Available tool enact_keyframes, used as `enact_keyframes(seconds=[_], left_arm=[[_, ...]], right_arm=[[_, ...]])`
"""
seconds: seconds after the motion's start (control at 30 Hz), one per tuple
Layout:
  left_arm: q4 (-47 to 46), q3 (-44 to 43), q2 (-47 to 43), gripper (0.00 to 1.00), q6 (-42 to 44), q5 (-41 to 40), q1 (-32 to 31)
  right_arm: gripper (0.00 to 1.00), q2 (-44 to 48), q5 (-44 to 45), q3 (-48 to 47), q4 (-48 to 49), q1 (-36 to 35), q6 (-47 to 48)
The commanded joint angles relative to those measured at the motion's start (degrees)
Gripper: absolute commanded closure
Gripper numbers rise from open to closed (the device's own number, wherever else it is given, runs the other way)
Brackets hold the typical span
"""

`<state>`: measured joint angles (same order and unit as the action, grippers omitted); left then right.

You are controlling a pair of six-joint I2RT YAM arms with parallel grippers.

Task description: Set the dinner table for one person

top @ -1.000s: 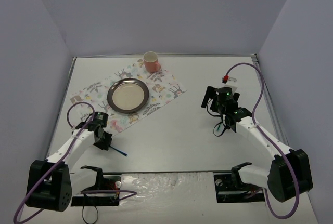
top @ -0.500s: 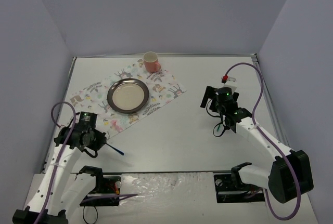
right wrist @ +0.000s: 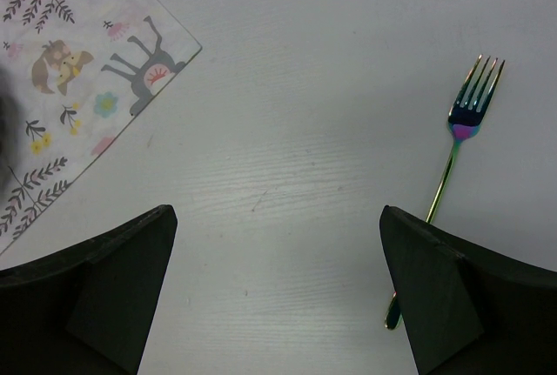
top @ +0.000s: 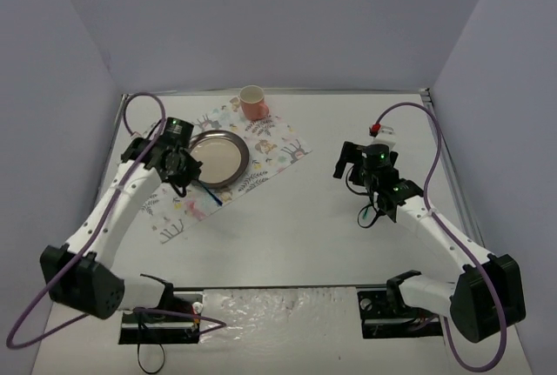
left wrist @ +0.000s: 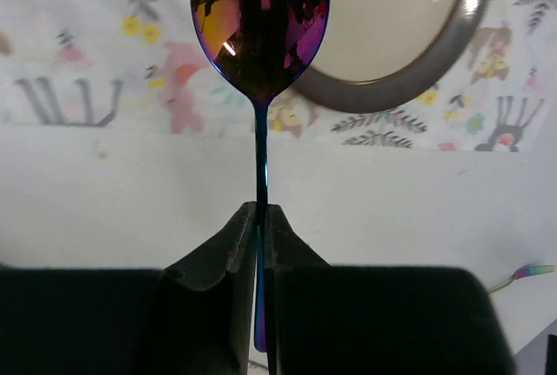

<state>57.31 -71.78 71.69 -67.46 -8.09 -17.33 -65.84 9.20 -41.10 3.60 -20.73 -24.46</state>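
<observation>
The left tool (left wrist: 261, 210), pinched tight on the spoon (left wrist: 259, 23), has moved over the mat (top: 283, 144) at the plate's (top: 247, 159) 7 o'clock, still carrying it high. The right tool (right wrist: 274, 218) gapes, empty. The desk (top: 305, 218) lies under all.

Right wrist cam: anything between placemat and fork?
Nothing. In the right wrist view only bare table lies between the placemat and the fork.

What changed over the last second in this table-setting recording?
The left gripper, shut on the spoon throughout, swung from the dinner table's near-left edge away and rightward to beside the plate, over the placemat. The right gripper stayed open near the fork; plate and cup did not move.
</observation>
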Motion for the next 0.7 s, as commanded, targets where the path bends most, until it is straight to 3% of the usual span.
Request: enact_keyframes(seconds=[0.0, 0.2, 0.4, 0.5, 0.67], left_arm=[[-8.4, -11.8, 11.4, 1.00, 4.7, -2.1, -3.6], [-12.8, -28.2, 28.6, 1.00, 8.3, -0.8, -6.6], [-11.5, -45.6, 47.3, 1.00, 8.8, 1.4, -8.0], [-11.8, -53.1, 53.0, 1.00, 8.4, 2.5, -8.1], [-10.9, -58.5, 59.8, 1.00, 7.6, 3.1, -8.6]], right_arm=[[0.00, 1.3, -2.6, -3.5, 1.9, -0.3, -0.5], [0.00, 1.5, -5.6, -7.4, -1.5, -0.2, 0.4], [0.00, 2.2, -5.8, -10.1, -5.1, -0.3, 0.3], [0.00, 3.4, -5.6, -10.0, -5.5, -0.4, -0.2], [0.00, 4.7, -4.6, -9.5, -6.7, -0.3, 0.0]])
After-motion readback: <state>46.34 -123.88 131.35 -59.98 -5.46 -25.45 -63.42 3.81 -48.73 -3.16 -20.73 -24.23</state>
